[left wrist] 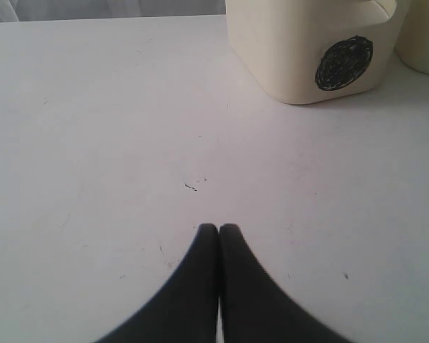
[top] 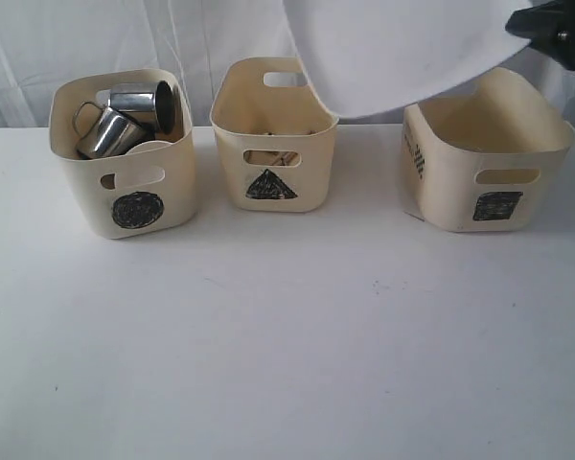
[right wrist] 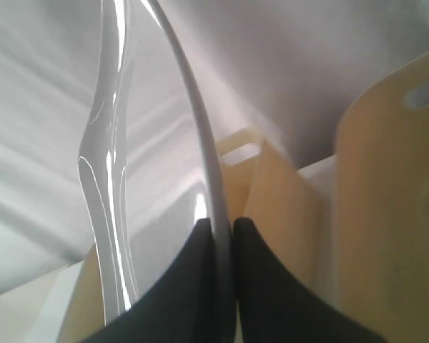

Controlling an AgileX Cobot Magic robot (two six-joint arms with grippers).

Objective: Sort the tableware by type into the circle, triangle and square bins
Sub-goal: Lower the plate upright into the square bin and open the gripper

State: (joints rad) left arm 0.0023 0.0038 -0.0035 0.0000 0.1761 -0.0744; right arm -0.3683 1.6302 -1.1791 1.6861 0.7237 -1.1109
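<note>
In the exterior view we are seeing three cream bins standing in a row toward the far side of the white table [top: 287, 335]. The circle bin [top: 86, 196] is on the left, holding two steel mugs [top: 110, 134]. The triangle bin [top: 232, 163] is in the middle and the square bin [top: 450, 196] is on the right. The large white plate [top: 402, 57] is hanging in the air above the middle and right bins, with the right gripper [top: 548, 29] holding its right end at the top right corner.

In the left wrist view the left gripper [left wrist: 218, 229] is hovering over bare table with its jaws pressed together, holding nothing, and the circle bin is standing beyond it.

In the right wrist view the right gripper is pinching the plate's rim between both fingers [right wrist: 254, 250].
</note>
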